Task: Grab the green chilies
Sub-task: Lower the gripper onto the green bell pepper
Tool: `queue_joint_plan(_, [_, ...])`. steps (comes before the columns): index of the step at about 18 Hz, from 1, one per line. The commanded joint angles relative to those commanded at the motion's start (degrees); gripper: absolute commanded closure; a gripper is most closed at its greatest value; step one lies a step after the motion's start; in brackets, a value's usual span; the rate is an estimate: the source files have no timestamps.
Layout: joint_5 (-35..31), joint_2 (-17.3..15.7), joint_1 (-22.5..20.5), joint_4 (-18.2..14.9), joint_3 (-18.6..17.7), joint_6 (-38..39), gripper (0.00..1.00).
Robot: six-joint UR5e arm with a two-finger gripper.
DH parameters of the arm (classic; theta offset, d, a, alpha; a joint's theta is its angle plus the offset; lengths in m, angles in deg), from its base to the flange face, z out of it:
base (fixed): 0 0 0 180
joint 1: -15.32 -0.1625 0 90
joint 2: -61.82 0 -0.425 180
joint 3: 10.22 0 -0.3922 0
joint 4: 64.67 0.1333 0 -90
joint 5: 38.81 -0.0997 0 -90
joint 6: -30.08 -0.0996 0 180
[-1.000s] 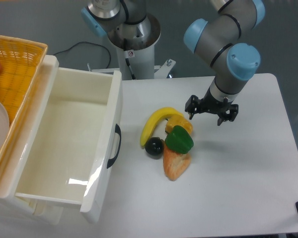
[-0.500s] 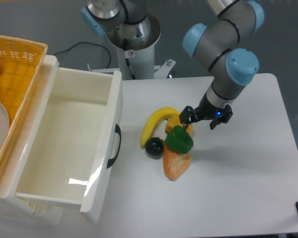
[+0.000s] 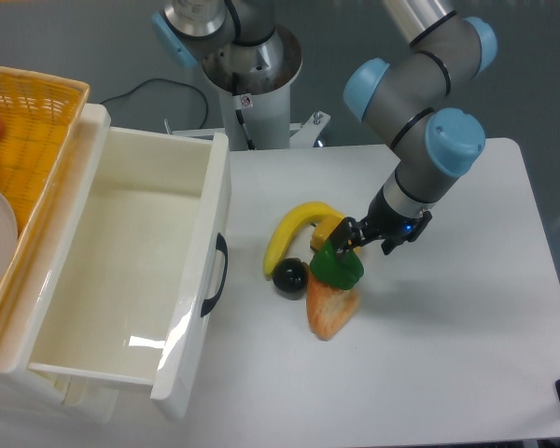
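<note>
The green chilies [image 3: 337, 266] are glossy bright green, the banana [image 3: 294, 233] yellow, the ball [image 3: 288, 275] black, the chunk [image 3: 330, 308] orange and pale, the bench [image 3: 467, 336] white, the drawer [image 3: 131, 271] cream-white, the basket [image 3: 23, 140] yellow-orange, and the hand [image 3: 369, 238] probably black.

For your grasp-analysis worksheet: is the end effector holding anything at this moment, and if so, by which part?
Nothing is held yet. The end effector hangs open just above the upper right edge of the green chilies, which rest on the table.
</note>
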State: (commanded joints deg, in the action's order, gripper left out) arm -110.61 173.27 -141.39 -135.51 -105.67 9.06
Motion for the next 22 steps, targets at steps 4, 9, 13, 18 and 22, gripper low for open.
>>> queue_joint_plan(4, [0.0, 0.09, 0.0, 0.0, 0.0, 1.15, 0.0])
queue_joint_plan(9, [0.0, 0.88, 0.17, 0.0, 0.0, 2.65, 0.0])
queue_joint_plan(13, [0.0, 1.41, 0.79, 0.35, 0.17, 2.73, 0.0])
queue_joint_plan(18, [-0.09, 1.93, 1.14, 0.35, 0.18, 2.82, 0.0])
queue_joint_plan(22, [-0.44, 2.11, 1.32, 0.35, 0.09, 2.73, 0.0])
